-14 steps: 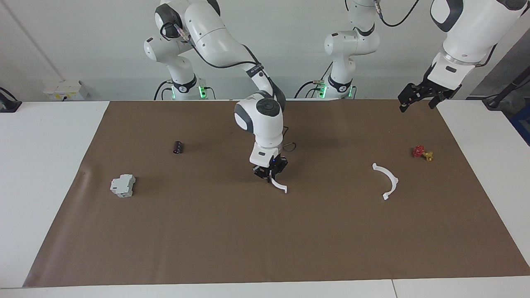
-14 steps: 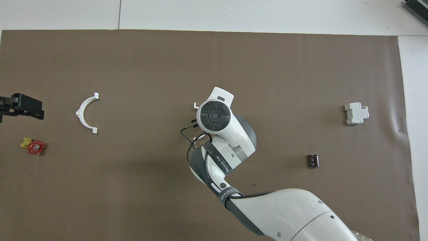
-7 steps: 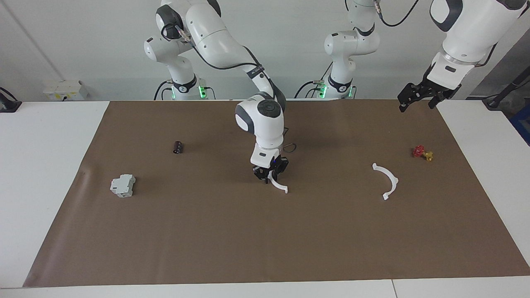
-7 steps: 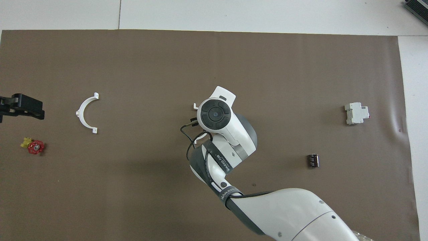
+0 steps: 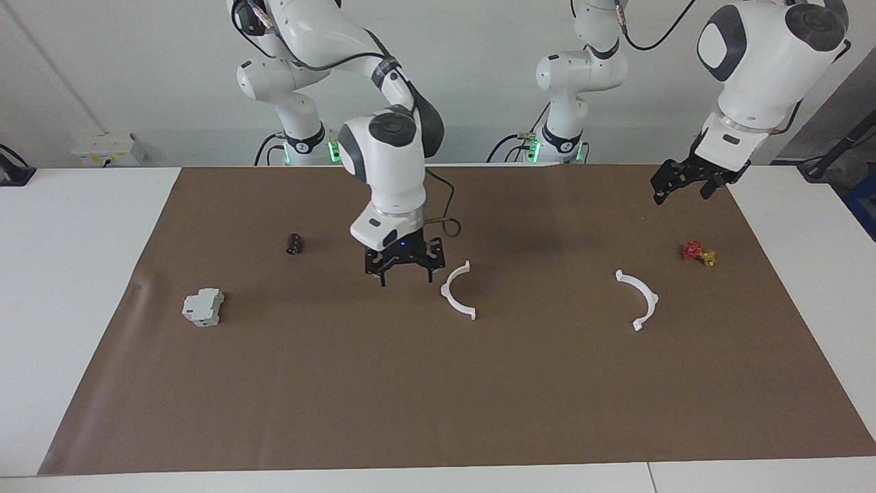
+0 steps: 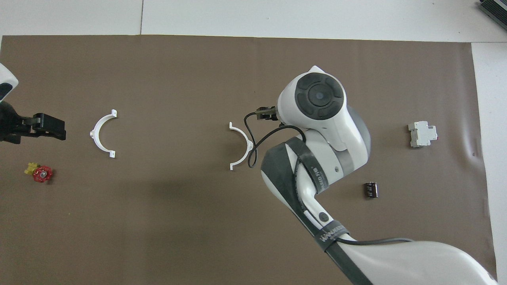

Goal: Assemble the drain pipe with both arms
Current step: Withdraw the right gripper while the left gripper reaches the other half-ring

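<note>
While both grippers (image 5: 404, 268) (image 5: 681, 179) gape empty: two half-rings (image 5: 457, 289) (image 5: 638, 299) apart, one block (image 5: 203, 306), one cylinder (image 5: 294, 243).

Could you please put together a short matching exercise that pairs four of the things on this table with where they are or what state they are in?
Things:
1. right gripper
2. left gripper
3. grey-white boxy block
4. red and yellow valve

Descriptions:
A. lies at the left arm's end of the mat
B. open, empty, beside the mid-table half-ring
C. lies at the right arm's end of the mat
D. open, raised over the mat's edge

Pairs: 1-B, 2-D, 3-C, 4-A
</note>
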Tool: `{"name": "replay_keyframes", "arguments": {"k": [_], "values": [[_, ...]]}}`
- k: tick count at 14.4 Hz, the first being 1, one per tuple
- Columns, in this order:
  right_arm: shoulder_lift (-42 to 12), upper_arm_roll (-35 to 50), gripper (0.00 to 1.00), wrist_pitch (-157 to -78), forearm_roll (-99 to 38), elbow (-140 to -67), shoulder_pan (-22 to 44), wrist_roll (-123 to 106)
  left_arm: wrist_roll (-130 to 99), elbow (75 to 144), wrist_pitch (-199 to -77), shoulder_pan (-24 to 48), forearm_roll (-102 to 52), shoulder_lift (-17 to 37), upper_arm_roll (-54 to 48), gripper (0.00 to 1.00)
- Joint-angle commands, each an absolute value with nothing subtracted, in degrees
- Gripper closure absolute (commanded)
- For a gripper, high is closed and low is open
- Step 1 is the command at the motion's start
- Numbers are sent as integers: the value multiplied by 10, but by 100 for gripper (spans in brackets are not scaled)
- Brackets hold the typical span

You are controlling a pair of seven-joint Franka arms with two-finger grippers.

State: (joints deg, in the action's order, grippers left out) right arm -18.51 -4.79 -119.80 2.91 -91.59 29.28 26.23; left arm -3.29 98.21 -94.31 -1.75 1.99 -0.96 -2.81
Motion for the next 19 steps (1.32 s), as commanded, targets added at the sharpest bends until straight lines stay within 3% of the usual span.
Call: {"name": "replay_keyframes", "arguments": {"k": [1, 5, 11, 13, 16, 19], "values": [[-132, -37, 0, -1166, 47, -934, 233, 266, -32, 1026, -997, -1, 7, -28, -10, 0], [-83, -37, 0, -1100, 40, -939, 152, 199, -36, 1136, -1171, -1, 8, -29, -10, 0], [-28, -36, 0, -1012, 11, -937, 47, 93, -53, 1228, -1266, -2, 7, -25, 25, 0], [-19, -36, 0, -978, 9, -933, 24, 70, -117, 1284, -1360, 0, 8, -25, 24, 0], [-5, -36, 0, -913, 11, -912, 5, 44, -120, 1310, -1404, 0, 8, -19, 23, 0], [-5, -35, 0, -904, 20, -904, 6, 20, -120, 1312, -1432, 3, 8, 7, 24, 0]]}}
